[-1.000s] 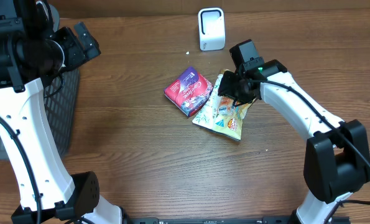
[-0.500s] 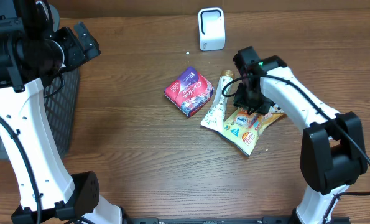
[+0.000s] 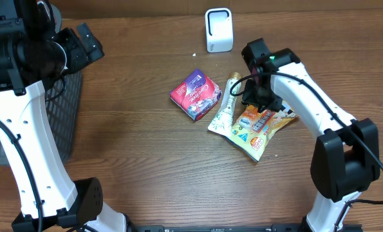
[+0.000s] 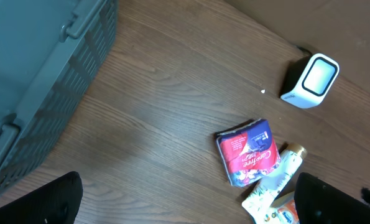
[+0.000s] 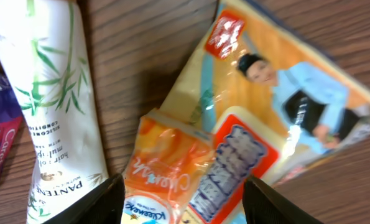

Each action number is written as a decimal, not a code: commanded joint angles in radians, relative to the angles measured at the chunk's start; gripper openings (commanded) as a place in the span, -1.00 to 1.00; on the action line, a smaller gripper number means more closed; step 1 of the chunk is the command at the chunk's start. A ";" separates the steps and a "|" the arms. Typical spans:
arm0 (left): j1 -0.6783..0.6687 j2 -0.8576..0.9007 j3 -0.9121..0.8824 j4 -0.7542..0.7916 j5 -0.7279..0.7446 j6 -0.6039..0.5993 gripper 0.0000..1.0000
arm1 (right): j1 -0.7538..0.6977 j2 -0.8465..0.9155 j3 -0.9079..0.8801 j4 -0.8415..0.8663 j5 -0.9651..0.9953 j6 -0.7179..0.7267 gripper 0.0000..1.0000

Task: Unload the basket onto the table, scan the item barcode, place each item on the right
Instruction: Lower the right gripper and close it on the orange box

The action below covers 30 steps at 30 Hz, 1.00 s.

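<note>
1. Since a second ago the snack pouch (image 3: 258,136) has slid right and nearer, uncovering the white tube (image 3: 224,111).
2. The right end effector (image 5: 182,199) hovers over the pouch, fingers spread, gripping nothing.
3. The left end effector (image 4: 191,202) is spread wide at the far left.
4. The scanner (image 3: 219,29) stands farther back on the tabletop (image 3: 133,161).

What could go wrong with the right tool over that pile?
1. The right tool sits open over the yellow bag beside the tube; closing might pinch two items.
2. No barcode shows on any upward face, so presenting to the scanner may need a flip.
</note>
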 commanded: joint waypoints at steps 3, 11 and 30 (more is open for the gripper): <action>-0.001 0.000 -0.003 0.001 -0.006 -0.003 0.99 | 0.063 0.008 -0.053 0.086 -0.016 0.033 0.24; -0.001 0.000 -0.003 0.001 -0.006 -0.003 0.99 | 0.090 0.045 -0.053 0.176 -0.011 0.113 0.22; -0.001 0.000 -0.003 0.001 -0.006 -0.003 1.00 | 0.087 0.143 -0.053 0.073 0.134 0.161 -0.37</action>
